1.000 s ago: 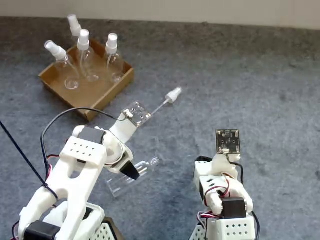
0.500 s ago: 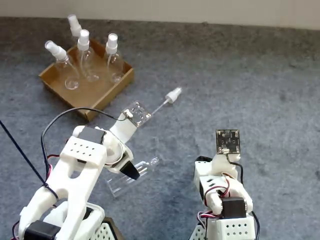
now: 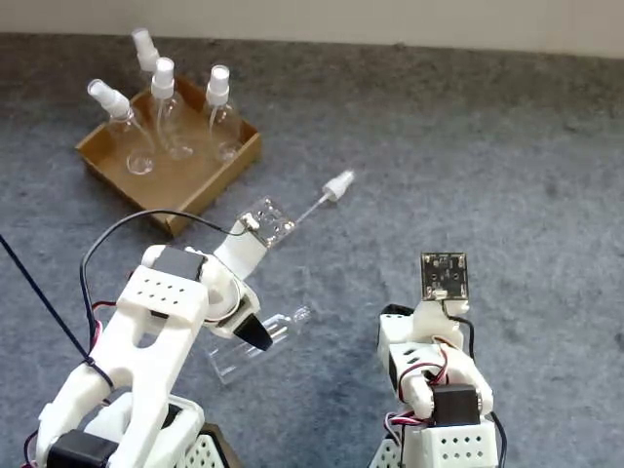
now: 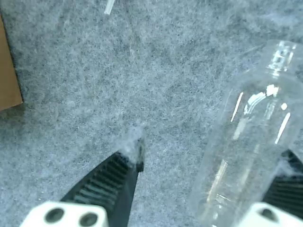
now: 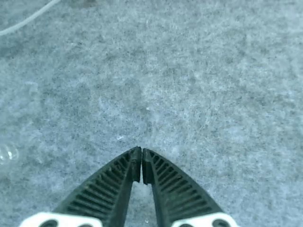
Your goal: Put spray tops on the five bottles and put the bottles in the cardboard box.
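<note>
Grey felt desk (image 3: 507, 195), nothing moved in the last second: left gripper (image 4: 210, 163) stays spread wide astride the uncapped clear plastic bottle (image 4: 246, 137) at seven o'clock, right gripper (image 5: 142, 163) pinched together and empty, so the fifth capping waits.

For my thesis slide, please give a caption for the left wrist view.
Open left end effector around an uncapped clear bottle on grey carpet, near the cardboard box.
</note>
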